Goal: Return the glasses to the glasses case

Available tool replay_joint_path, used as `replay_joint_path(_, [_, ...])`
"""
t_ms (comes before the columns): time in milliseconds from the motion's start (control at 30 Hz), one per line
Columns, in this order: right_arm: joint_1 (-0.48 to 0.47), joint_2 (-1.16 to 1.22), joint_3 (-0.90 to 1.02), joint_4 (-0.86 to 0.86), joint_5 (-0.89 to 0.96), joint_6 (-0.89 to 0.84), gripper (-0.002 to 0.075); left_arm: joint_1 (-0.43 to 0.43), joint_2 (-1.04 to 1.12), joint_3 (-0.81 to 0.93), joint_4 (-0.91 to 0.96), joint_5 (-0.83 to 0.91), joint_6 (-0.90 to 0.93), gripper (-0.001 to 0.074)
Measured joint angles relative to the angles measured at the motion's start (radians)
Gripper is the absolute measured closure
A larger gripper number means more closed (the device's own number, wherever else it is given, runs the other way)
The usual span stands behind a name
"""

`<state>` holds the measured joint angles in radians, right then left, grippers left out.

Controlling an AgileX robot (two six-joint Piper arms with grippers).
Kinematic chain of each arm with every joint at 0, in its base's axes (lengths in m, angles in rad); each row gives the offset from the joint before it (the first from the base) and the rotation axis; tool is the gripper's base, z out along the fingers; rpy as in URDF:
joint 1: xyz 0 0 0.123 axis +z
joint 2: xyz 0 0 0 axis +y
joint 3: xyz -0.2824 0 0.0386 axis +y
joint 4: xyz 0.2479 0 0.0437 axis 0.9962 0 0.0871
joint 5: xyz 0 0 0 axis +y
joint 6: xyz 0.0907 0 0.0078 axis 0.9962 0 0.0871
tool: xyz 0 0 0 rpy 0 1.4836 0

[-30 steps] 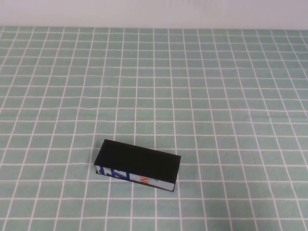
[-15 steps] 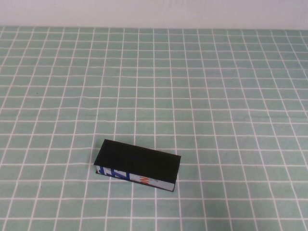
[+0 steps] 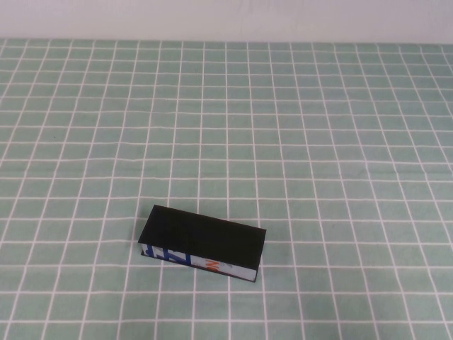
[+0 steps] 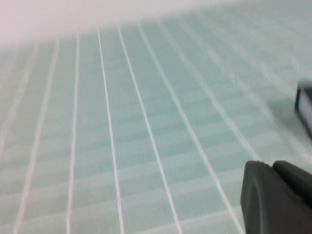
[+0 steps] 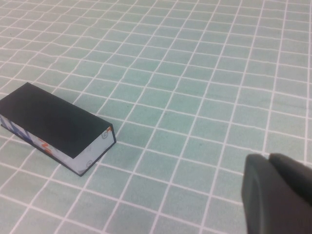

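Jaws of the right gripper (image 5: 280, 195) are sitting shut and empty, well apart from the closed glasses case (image 5: 53, 124); left gripper (image 4: 278, 195) also shut and empty; glasses not showing, so the task is seeming finished or needing the lid lifted.

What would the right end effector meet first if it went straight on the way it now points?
Probably only the checked tablecloth. The right end effector, shut, points over bare cloth; the closed glasses case lies well off to the side. Depth is unclear.
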<state>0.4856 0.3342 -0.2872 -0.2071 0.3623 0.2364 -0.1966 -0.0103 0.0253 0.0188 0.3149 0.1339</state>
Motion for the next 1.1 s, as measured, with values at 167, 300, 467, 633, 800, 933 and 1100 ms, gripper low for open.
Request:
replay_joint_path(167, [0.0,0.0,0.0,0.0,0.0,0.0,0.0737,0.006,0.0,0.0,0.024,0.044,-0.033,0.0737])
replay_joint_path(300, [0.0,0.0,0.0,0.0,0.0,0.0,0.0737,0.006,-0.001,0.0,0.026,0.044,-0.04,0.0737])
replay_joint_path(467, [0.0,0.0,0.0,0.0,0.0,0.0,0.0737,0.006,-0.001,0.0,0.026,0.044,-0.043,0.0737])
replay_joint_path(633, [0.0,0.0,0.0,0.0,0.0,0.0,0.0737,0.006,-0.001,0.0,0.026,0.044,-0.049,0.0737])
replay_joint_path(800, [0.0,0.0,0.0,0.0,0.0,0.0,0.0737,0.006,-0.001,0.0,0.026,0.044,-0.049,0.0737])
replay_joint_path(933, [0.0,0.0,0.0,0.0,0.0,0.0,0.0737,0.006,-0.001,0.0,0.026,0.044,-0.05,0.0737])
replay_joint_path(1100, [-0.028,-0.003,0.0,0.007,0.0,0.0,0.0737,0.006,-0.001,0.0,0.026,0.044,-0.053,0.0737])
